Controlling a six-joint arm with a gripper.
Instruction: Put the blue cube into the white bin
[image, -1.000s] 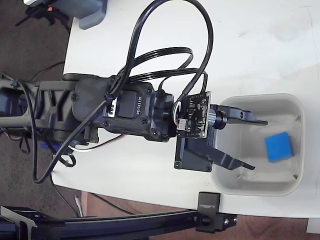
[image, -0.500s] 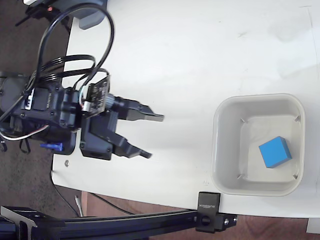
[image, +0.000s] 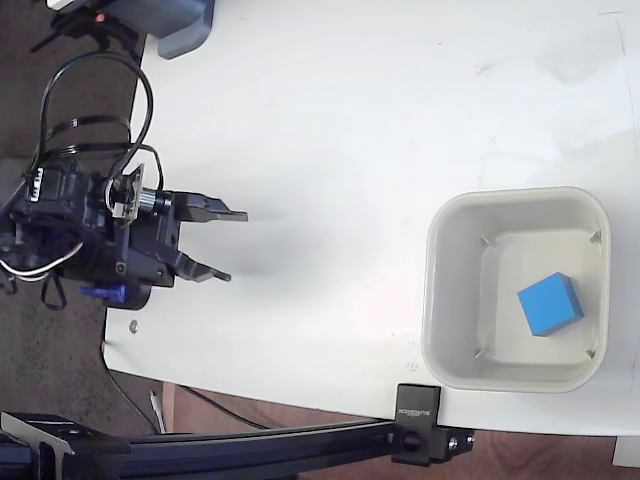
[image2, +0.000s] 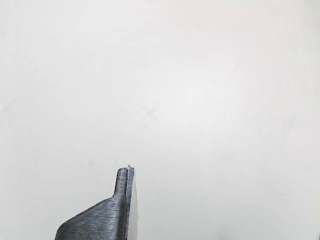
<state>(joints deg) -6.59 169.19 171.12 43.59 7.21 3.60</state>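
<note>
Only fixed view shows blue cube inside white bin.

A small white brand mark is showing on the black clamp block at the table's lower edge in the fixed view, but it is appearing too small to read. A small white label on the robot arm's black motor is also too small to read.

1 blue cube – 1 white bin
</note>
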